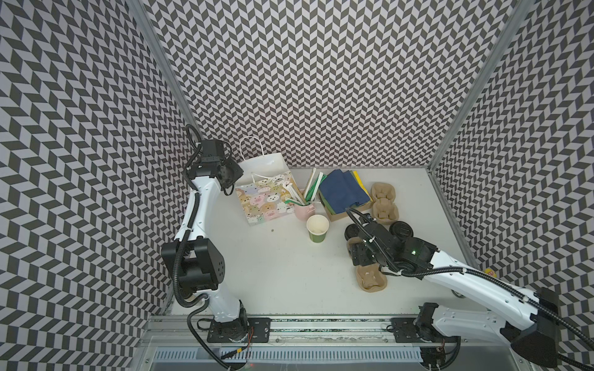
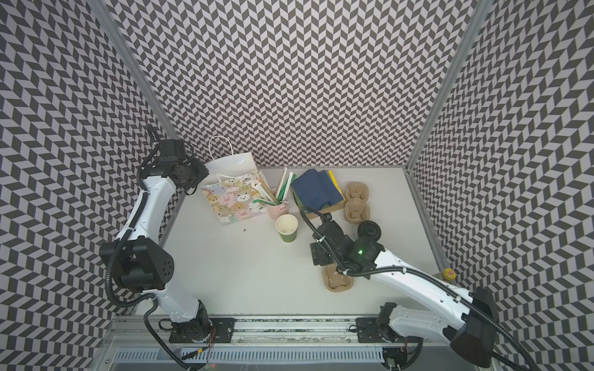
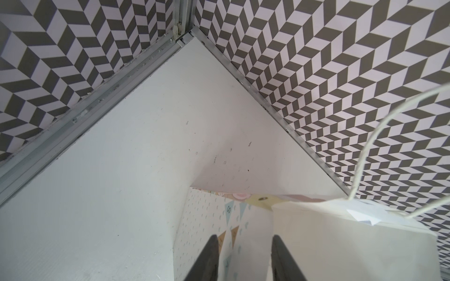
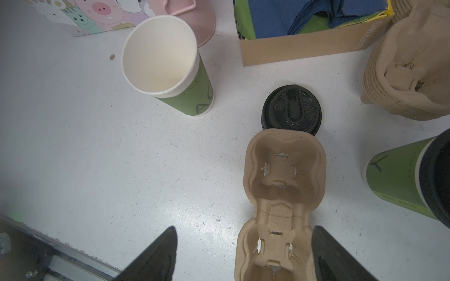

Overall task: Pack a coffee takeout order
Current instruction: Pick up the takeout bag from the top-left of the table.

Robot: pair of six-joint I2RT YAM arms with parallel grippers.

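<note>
An open green cup (image 1: pixel 317 229), white inside, stands mid-table, also in the right wrist view (image 4: pixel 165 68). A loose black lid (image 4: pixel 291 109) lies at the far end of a tan cup carrier (image 4: pixel 282 194) that lies flat on the table (image 1: pixel 373 279). My right gripper (image 4: pixel 244 228) hangs open over the carrier's near pocket, which sits nearer one finger. A second green cup (image 4: pixel 401 180) with a black lid on it stands beside it. Dark blue napkins (image 1: pixel 342 189) top a cardboard box. My left gripper (image 3: pixel 243 237) is at the paper bag's (image 1: pixel 266 196) left side, jaws narrowly apart, the bag's patterned side panel showing between them.
A pink cup (image 1: pixel 303 210) of stirrers stands between the bag and the napkin box (image 4: pixel 304 48). A stack of spare carriers (image 1: pixel 384 202) sits at the back right. The bag is close to the back left corner, its white handle (image 3: pixel 365 146) upright.
</note>
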